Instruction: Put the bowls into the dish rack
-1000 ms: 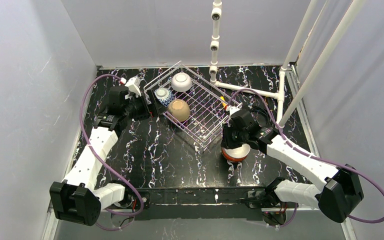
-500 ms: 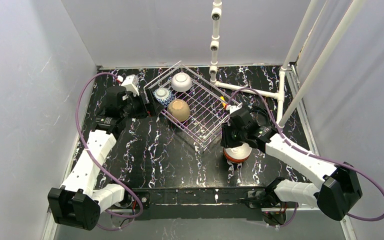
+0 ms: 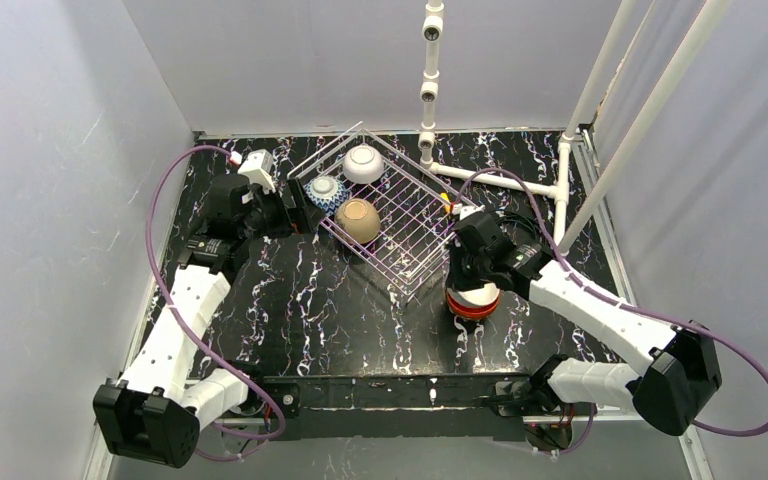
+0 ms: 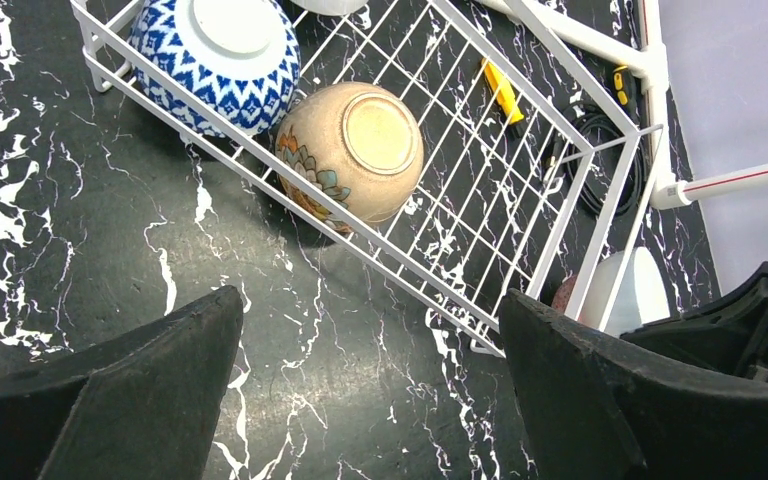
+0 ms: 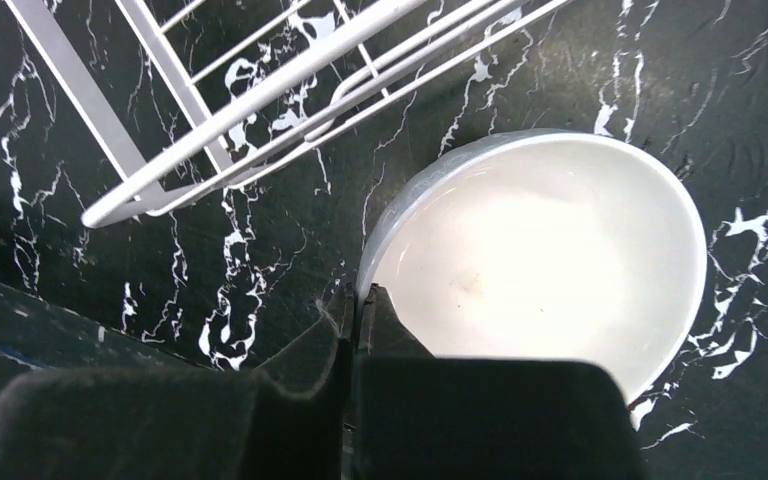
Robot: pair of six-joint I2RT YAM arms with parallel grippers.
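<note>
The wire dish rack (image 3: 410,225) sits at the back centre and holds three bowls upside down: white (image 3: 363,163), blue-patterned (image 3: 324,190) and tan (image 3: 357,219). The left wrist view shows the blue-patterned bowl (image 4: 215,55) and the tan bowl (image 4: 355,150) inside the dish rack (image 4: 480,200). My left gripper (image 3: 303,212) (image 4: 368,300) hangs open beside the rack's left edge, empty. A white bowl nested in a red-orange bowl (image 3: 472,300) stands upright on the table by the rack's near corner. My right gripper (image 3: 465,278) (image 5: 358,295) is shut on the nested white bowl's rim, one finger inside and one outside.
A white pipe frame (image 3: 428,90) rises behind and to the right of the rack. A yellow tool (image 4: 503,92) and a black cable (image 4: 600,150) lie beside the rack's right side. Grey walls close in the table on three sides.
My right gripper has closed on the rim of the white bowl nested in the red-orange bowl. The left arm has shifted slightly toward the back, still open.
</note>
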